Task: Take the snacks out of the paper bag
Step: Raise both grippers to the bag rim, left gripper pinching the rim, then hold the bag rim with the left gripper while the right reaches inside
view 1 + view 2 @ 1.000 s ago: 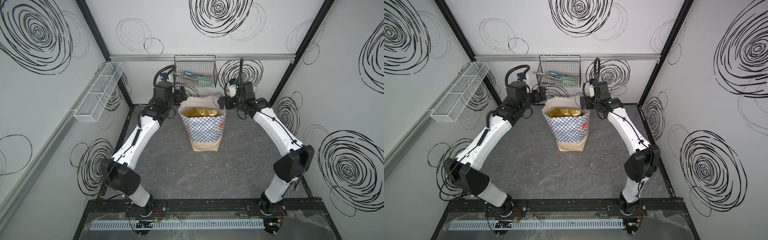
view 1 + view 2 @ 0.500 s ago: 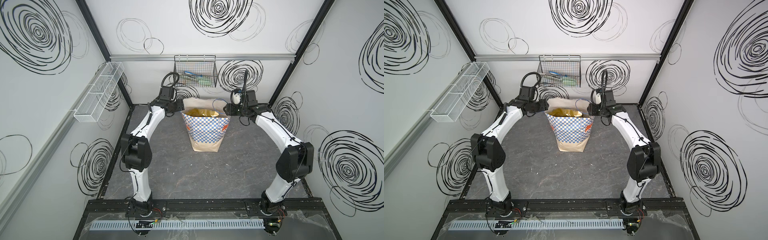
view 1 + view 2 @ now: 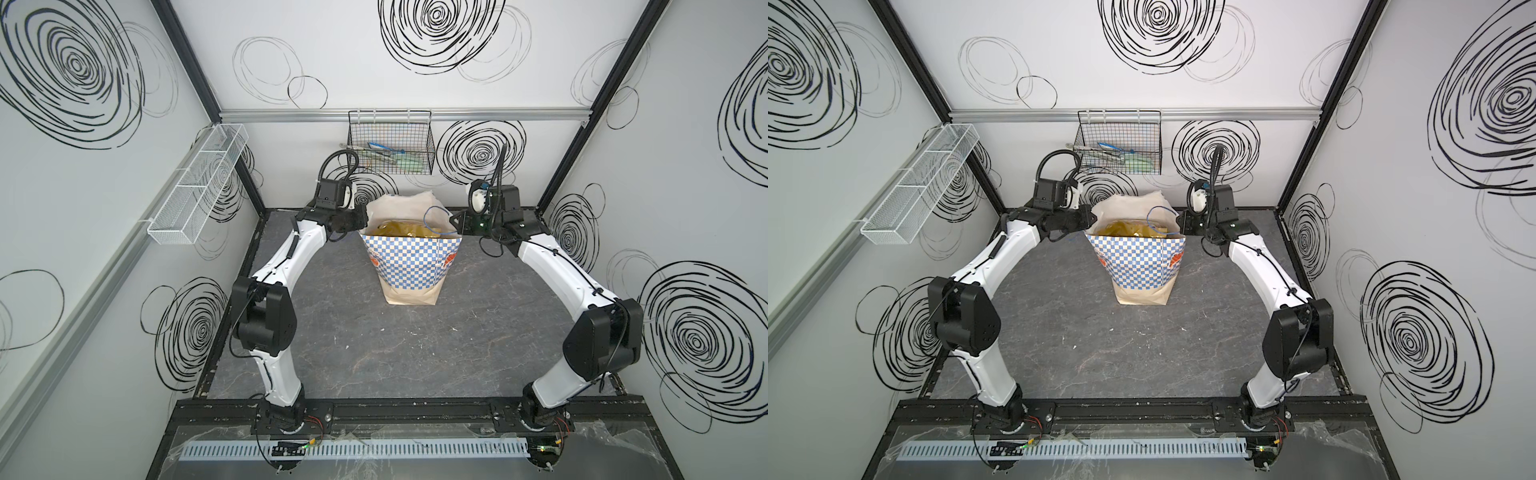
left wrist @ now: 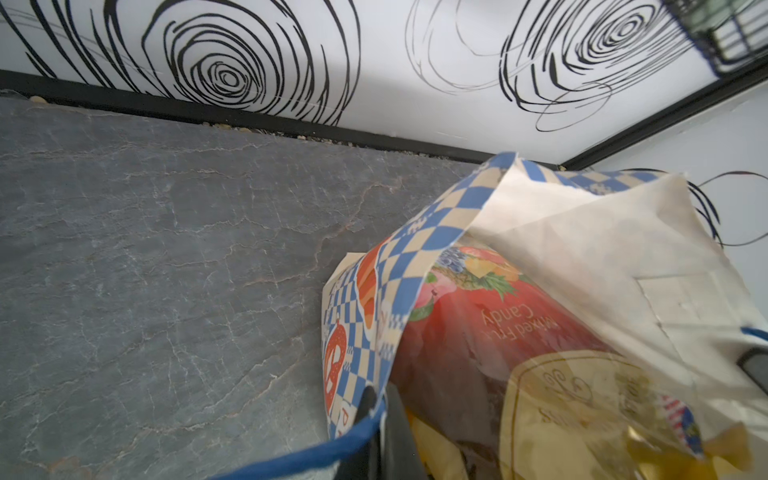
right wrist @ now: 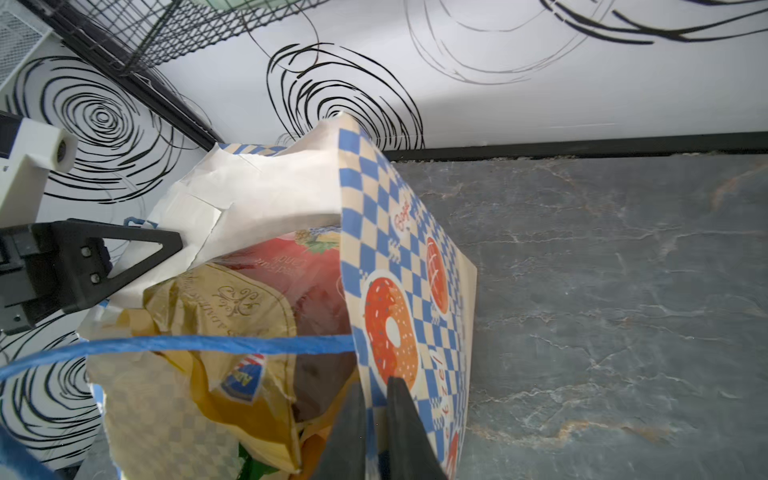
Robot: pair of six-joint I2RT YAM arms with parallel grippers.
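left gripper (image 3: 360, 218): pressed together on the bag (image 3: 409, 266) rim at its own side; in its wrist view (image 4: 380, 405) the checkered wall sits between the two dark fingers (image 4: 367, 401).
right gripper (image 3: 455, 222): pinching the opposite rim; in its wrist view (image 5: 374, 388) the checkered wall runs down between its fingers (image 5: 403, 424).
bag: upright on the table (image 3: 374, 357), straight between the two grippers and touching both, mouth open.
snacks: inside the bag, just past each gripper's tips. A red pouch (image 4: 478, 332) printed with fruit lies against the cream back wall, and a gold bag (image 5: 216, 303) lies in front of it; yellow packets lie lower down.
cord (image 5: 208, 345): blue handle, crossing the mouth just ahead of the right gripper.
basket (image 3: 390, 145): black wire, on the back wall, above and behind both grippers, well apart from them.
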